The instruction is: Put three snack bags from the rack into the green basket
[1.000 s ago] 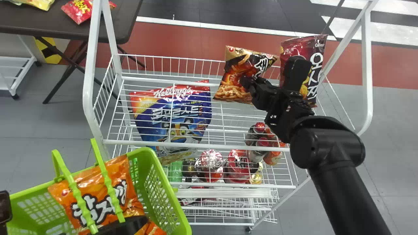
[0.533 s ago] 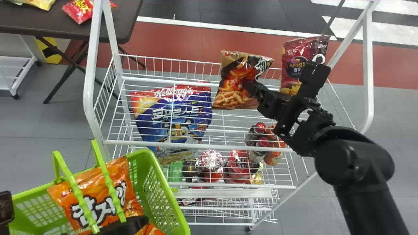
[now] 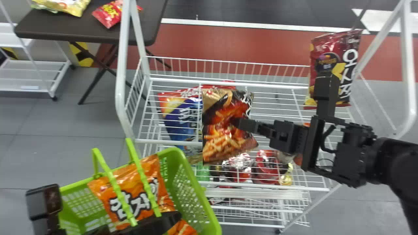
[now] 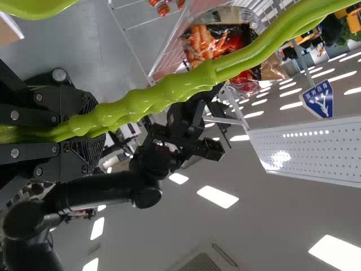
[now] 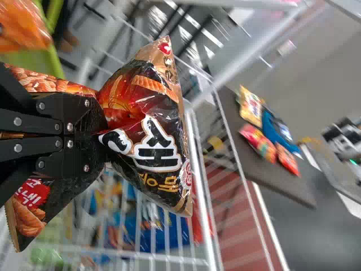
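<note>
Fingers of the right gripper (image 3: 236,122) press together on the middle of a black-and-orange snack bag (image 3: 217,143), gathering the film into deep creases on both sides of the pinch. Its two ends flare out beyond the grip, and it is held upright over the near part of the white wire rack (image 3: 121,91), in front of the large blue-and-red bag (image 3: 179,122) and partly covering it. The right arm (image 3: 403,163) enters at the near right; its forearm slants up to the wrist, and from there the hand bends over sideways, lying nearly level and aimed left across the rack. At the near left, the left gripper (image 3: 153,225) sits low over the green basket (image 3: 202,195), and the left wrist view shows its fingers clamped around the green handles (image 3: 143,178), which run out between them. The basket stands to the left of the bag in the right gripper and nearer, close to it, just beside the rack's near left corner. An orange snack bag (image 3: 125,186) leans inside the basket, under the handles. A tall maroon bag (image 3: 349,49) stands upright at the far right of the rack, behind the right wrist. Far left, a dark table (image 3: 81,36) carries red and yellow packets.
</note>
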You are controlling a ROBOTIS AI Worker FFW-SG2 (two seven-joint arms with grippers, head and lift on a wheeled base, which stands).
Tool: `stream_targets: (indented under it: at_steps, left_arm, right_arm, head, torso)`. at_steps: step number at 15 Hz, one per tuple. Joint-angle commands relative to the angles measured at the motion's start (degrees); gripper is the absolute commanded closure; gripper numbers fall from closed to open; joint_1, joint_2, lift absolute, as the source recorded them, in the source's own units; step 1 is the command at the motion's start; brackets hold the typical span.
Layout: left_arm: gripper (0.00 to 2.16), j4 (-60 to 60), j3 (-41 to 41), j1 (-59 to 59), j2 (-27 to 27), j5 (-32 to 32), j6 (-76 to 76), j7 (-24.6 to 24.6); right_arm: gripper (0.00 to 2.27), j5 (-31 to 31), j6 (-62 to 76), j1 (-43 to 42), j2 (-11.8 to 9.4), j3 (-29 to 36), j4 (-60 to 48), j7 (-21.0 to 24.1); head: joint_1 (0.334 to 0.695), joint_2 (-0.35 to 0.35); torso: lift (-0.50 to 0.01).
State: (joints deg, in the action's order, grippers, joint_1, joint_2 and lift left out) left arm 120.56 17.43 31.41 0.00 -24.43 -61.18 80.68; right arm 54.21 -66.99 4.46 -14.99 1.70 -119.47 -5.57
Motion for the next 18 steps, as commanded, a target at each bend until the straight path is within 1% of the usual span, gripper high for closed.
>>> stream_targets:
  at_steps: [1, 4, 7, 8, 14, 18]
  left_arm:
    - [2.15, 0.12, -0.55, -0.04, -0.15, 0.0, 0.04, 0.0]
    - [2.15, 0.03, -1.43, -0.04, -0.15, 0.0, 0.39, -0.61]
    - [2.15, -0.15, -1.87, -0.04, -0.15, -0.09, 1.63, -0.88]
    - [2.15, -0.15, -2.14, -0.04, -0.15, -0.09, 2.15, -0.88]
    - [2.15, -0.15, -3.54, -0.21, -0.15, -0.44, 2.15, -0.88]
    - [2.15, -0.41, -3.37, -0.39, -0.15, -1.23, 2.68, -0.88]
  right_arm:
    - [2.24, 0.9, -3.63, 0.2, 0.32, -2.75, -1.56, -0.06]
    - [2.24, 0.72, -6.44, 0.02, 0.93, -6.27, -1.56, 0.47]
    - [2.24, -0.07, -7.67, 0.02, 1.37, -9.78, -1.29, 1.53]
    - [2.24, -0.33, -7.67, 0.02, 1.72, -10.58, -1.21, 1.7]
    - [2.24, -0.51, -6.09, -0.24, 4.71, -13.83, 2.57, 2.32]
    - [2.24, 1.51, -6.09, 1.34, 4.71, -14.0, 3.98, 2.32]
  head:
    - [0.695, 0.024]
    - [0.695, 0.089]
    - [0.695, 0.126]
    - [0.695, 0.15]
    - [0.695, 0.211]
    - [0.695, 0.237]
  torso:
    - [0.0]
    - [0.0]
    - [0.0]
    - [0.0]
    - [0.0]
    - [0.0]
